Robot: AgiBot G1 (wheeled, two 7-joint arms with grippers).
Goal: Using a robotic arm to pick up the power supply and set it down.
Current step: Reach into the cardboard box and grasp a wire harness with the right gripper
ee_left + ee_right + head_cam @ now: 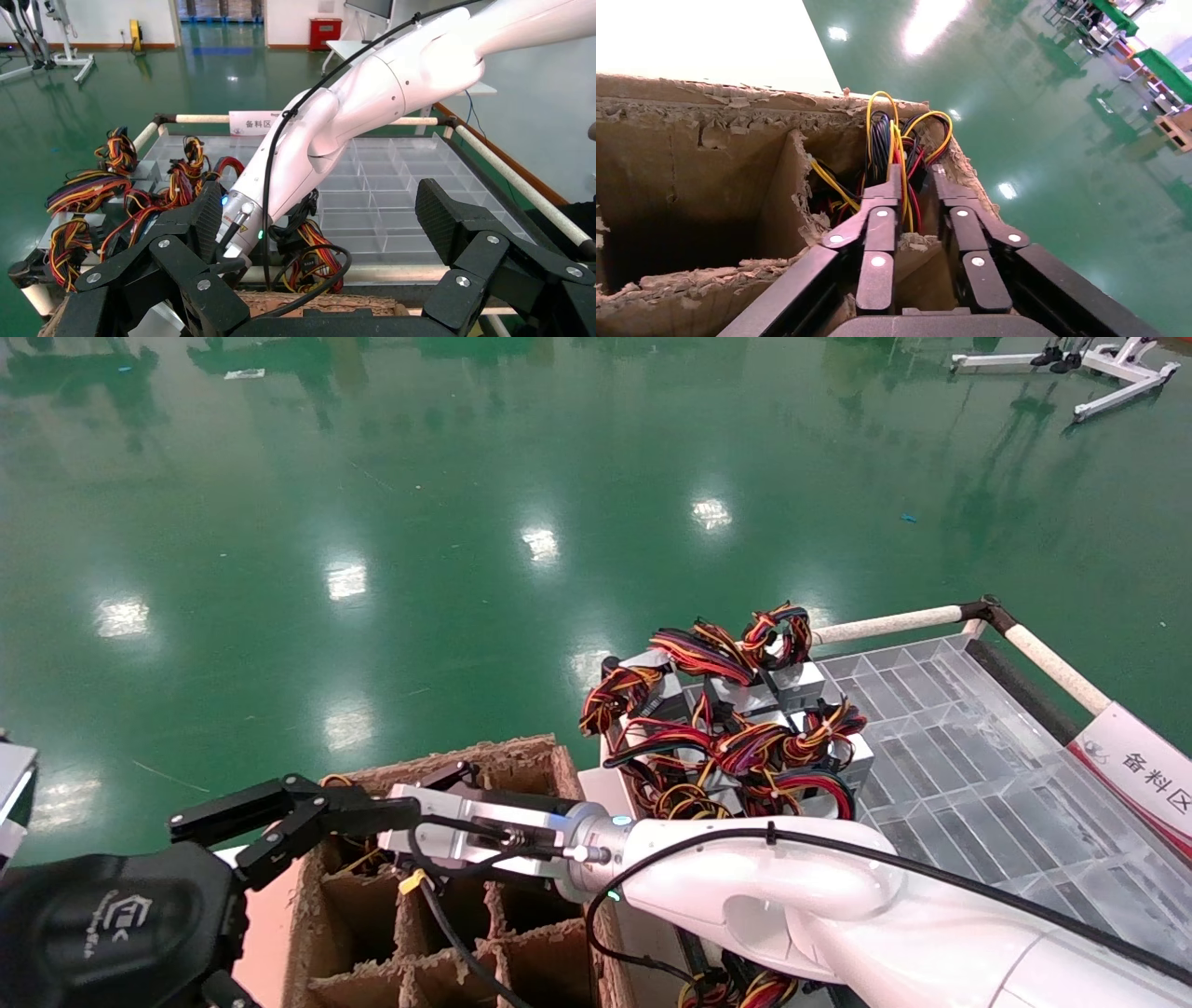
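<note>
**Right gripper down in a corner cell of the cardboard crate, wires between its fingers**

The glossy white robotic arm with the thin black cable (838, 896) reaches in from four o'clock across the head view, its silver-grey wrist block over the brown cardboard crate with torn dividers (521, 761). Its black two-finger right gripper (914, 193) points down into a corner cell of that crate. The fingers (880, 225) stand nearly together, with yellow, red and black wires (891, 133) rising between and above them. These wires seem to belong to the small silver-grey power supply, but its metal body is hidden in the dark cell, so a firm grip cannot be confirmed.

At one o'clock of the crate, a heap of like silver boxes with red, yellow and black wire loops (736, 728) sits on a clear plastic grid tray (968, 766) (a white label with Chinese characters (1141, 770) lies at its far edge).

The black left gripper (233, 826) hovers at nine o'clock of the crate, fingers spread wide, holding nothing.
</note>
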